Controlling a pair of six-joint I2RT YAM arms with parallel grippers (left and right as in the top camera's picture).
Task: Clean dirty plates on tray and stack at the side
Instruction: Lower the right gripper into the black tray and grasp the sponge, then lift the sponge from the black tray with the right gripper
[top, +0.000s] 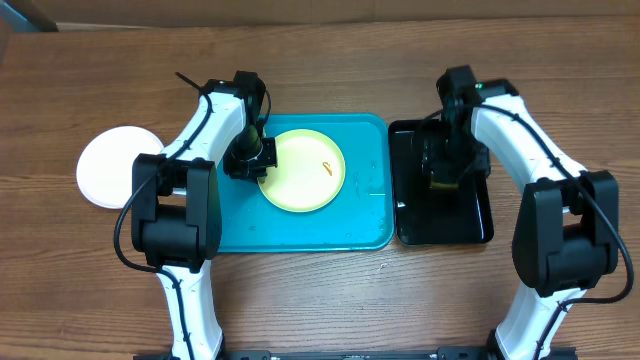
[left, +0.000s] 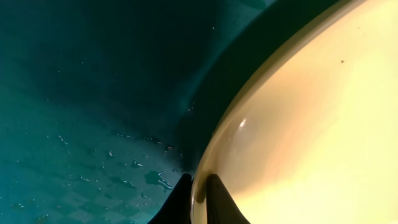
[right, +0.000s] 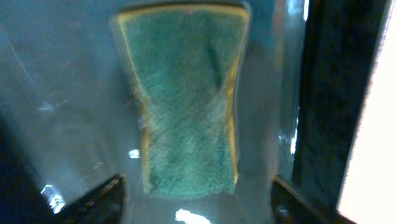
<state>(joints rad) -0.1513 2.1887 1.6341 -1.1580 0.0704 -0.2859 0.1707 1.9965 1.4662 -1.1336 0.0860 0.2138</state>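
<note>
Overhead, the wooden counter (top: 320, 310) carries the turquoise tray (top: 300, 238) at its middle, with the pale yellow-green plate (top: 300, 175) inside and a white plate (top: 105, 165) toward the left edge. Left wrist: the left end effector (left: 199, 190) pinches that plate's rim above the droplet-speckled tray floor. Right wrist: the right end effector (right: 196, 193), jaws apart, straddles a green sponge (right: 186, 99) on the black tray (right: 74, 112).

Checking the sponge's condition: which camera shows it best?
The right wrist view: the sponge takes up the middle of the frame, lying on the black tray. Overhead, the right pincer hides most of it. The left wrist view shows only the yellow plate and blue tray.
</note>
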